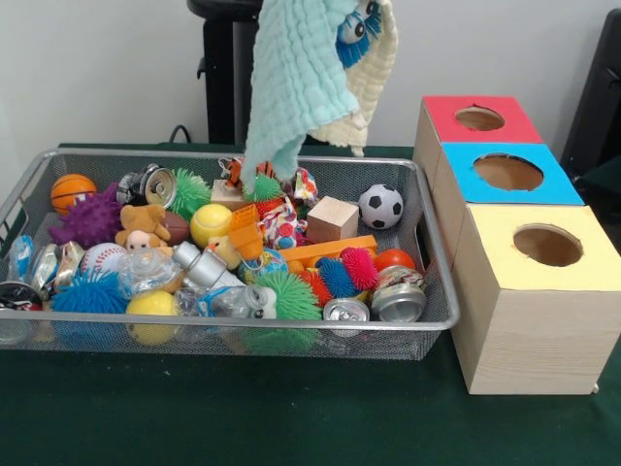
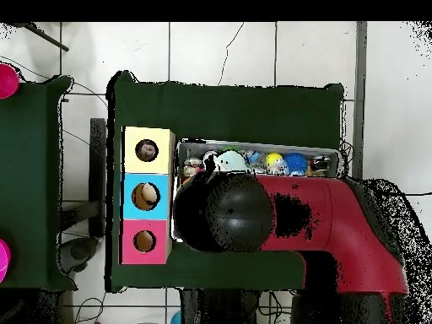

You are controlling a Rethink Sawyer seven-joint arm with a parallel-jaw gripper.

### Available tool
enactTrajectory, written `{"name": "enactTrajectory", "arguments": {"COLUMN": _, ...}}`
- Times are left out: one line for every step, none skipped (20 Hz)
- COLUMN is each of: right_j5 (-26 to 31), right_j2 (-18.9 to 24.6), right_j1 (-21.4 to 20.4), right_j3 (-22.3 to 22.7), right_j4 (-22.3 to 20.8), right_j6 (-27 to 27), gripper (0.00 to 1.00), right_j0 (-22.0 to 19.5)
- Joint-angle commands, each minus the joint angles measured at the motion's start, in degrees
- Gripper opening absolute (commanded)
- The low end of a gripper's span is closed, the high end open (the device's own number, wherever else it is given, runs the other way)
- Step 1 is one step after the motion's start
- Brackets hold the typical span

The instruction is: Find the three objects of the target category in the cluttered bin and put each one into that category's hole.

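Mint-green quilted cloth [image 1: 296, 83] with a cream side and a blue spiky, bulging-eyed toy in its folds hangs from the top edge over the bin's back half. The gripper itself is out of the front view, but it's closed on the cloth. From overhead, the red arm [image 2: 337, 228] and its black head cover most of the bin [image 2: 257, 145]. Wire-mesh bin is packed — spiky balls, cans, a soccer ball [image 1: 381, 206], a wooden block [image 1: 333, 218]. Confetti-print film wad [image 1: 283, 225] sits mid-bin, just left of the block. Yellow-topped box's hole [image 1: 548, 245] is nearest the camera, right of the bin.
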Motion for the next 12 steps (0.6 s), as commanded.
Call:
{"name": "enactTrajectory", "arguments": {"right_j5": -2.09, "right_j2": 1.61, "right_j1": 0.90, "right_j3": 3.92, "right_j4": 0.30, "right_j6": -6.83, "gripper": 0.00, "right_j0": -0.67}}
{"name": "enactTrajectory", "arguments": {"right_j5": -2.39, "right_j2": 1.57, "right_j1": 0.88, "right_j3": 4.12, "right_j4": 0.26, "right_j6": -6.46, "gripper": 0.00, "right_j0": -0.43}}
{"name": "enactTrajectory", "arguments": {"right_j5": -2.68, "right_j2": 1.53, "right_j1": 0.87, "right_j3": 4.33, "right_j4": 0.22, "right_j6": -6.10, "gripper": 0.00, "right_j0": -0.19}}
{"name": "enactTrajectory", "arguments": {"right_j5": -2.86, "right_j2": 1.50, "right_j1": 0.91, "right_j3": 4.39, "right_j4": 0.21, "right_j6": -5.86, "gripper": 0.00, "right_j0": -0.09}}
{"name": "enactTrajectory", "arguments": {"right_j5": -2.91, "right_j2": 1.46, "right_j1": 1.00, "right_j3": 4.24, "right_j4": 0.15, "right_j6": -5.19, "gripper": 0.00, "right_j0": 0.31}}
{"name": "enactTrajectory", "arguments": {"right_j5": -2.89, "right_j2": 1.44, "right_j1": 1.08, "right_j3": 4.11, "right_j4": 0.13, "right_j6": -4.99, "gripper": 0.00, "right_j0": 0.41}}
{"name": "enactTrajectory", "arguments": {"right_j5": -3.26, "right_j2": 1.45, "right_j1": 1.52, "right_j3": 3.97, "right_j4": -0.17, "right_j6": -4.20, "gripper": 0.00, "right_j0": 0.93}}
{"name": "enactTrajectory", "arguments": {"right_j5": -3.30, "right_j2": 1.46, "right_j1": 1.68, "right_j3": 3.86, "right_j4": -0.17, "right_j6": -4.12, "gripper": 0.00, "right_j0": 0.98}}
{"name": "enactTrajectory", "arguments": {"right_j5": -3.35, "right_j2": 1.50, "right_j1": 1.81, "right_j3": 3.76, "right_j4": -0.23, "right_j6": -3.79, "gripper": 0.00, "right_j0": 1.33}}
{"name": "enactTrajectory", "arguments": {"right_j5": -3.43, "right_j2": 1.50, "right_j1": 2.00, "right_j3": 3.63, "right_j4": -0.33, "right_j6": -3.79, "gripper": 0.00, "right_j0": 1.32}}
{"name": "enactTrajectory", "arguments": {"right_j5": -3.56, "right_j2": 1.52, "right_j1": 2.41, "right_j3": 3.28, "right_j4": -0.62, "right_j6": -3.61, "gripper": 0.00, "right_j0": 1.49}}
{"name": "enactTrajectory", "arguments": {"right_j5": -3.84, "right_j2": 1.46, "right_j1": 2.61, "right_j3": 3.25, "right_j4": -0.77, "right_j6": -3.57, "gripper": 0.00, "right_j0": 1.51}}
